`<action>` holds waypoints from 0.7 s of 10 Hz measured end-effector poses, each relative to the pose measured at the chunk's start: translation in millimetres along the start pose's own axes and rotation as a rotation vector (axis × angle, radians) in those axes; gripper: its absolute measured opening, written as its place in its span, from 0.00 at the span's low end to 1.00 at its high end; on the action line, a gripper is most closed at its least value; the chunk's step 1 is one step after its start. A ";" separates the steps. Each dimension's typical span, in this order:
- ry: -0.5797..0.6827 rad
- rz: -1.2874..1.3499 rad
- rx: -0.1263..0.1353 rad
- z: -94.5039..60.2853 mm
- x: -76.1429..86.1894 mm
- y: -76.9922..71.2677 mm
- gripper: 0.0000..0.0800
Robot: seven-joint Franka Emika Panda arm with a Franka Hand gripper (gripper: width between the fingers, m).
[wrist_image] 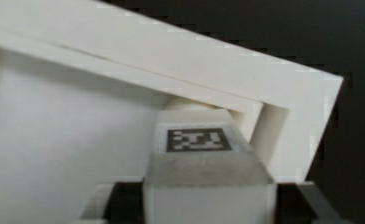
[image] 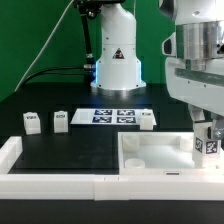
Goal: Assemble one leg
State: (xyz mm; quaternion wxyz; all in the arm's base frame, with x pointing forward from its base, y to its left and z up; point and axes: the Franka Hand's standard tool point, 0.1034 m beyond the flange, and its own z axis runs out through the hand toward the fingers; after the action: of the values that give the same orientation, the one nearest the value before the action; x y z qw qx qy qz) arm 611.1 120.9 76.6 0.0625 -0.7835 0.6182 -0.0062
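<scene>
My gripper (image: 206,133) is shut on a leg (image: 208,144), a small white block with a black-and-white tag. It holds the leg upright at the corner of the large white tray-like piece (image: 150,160) at the exterior view's right. In the wrist view the leg (wrist_image: 200,150) stands between my dark fingers (wrist_image: 133,196), its tagged end close against the inner corner of the tray's raised rim (wrist_image: 289,112). I cannot tell whether the leg touches the tray. Three more legs stand on the table (image: 32,122), (image: 61,120), (image: 147,120).
The marker board (image: 112,115) lies in front of the robot base (image: 116,60). A white L-shaped rail (image: 18,160) runs along the front and left of the black table. Cables hang behind the base at the left.
</scene>
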 end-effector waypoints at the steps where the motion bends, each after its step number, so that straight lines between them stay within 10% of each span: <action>1: -0.008 0.071 0.002 0.1 -0.3 -0.1 0.37; 7: -0.010 -0.323 -0.003 0.3 0.0 0.3 0.80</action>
State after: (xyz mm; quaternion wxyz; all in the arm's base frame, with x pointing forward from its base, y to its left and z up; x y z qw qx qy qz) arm 610.8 120.9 76.3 0.0624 -0.8729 0.4838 -0.0112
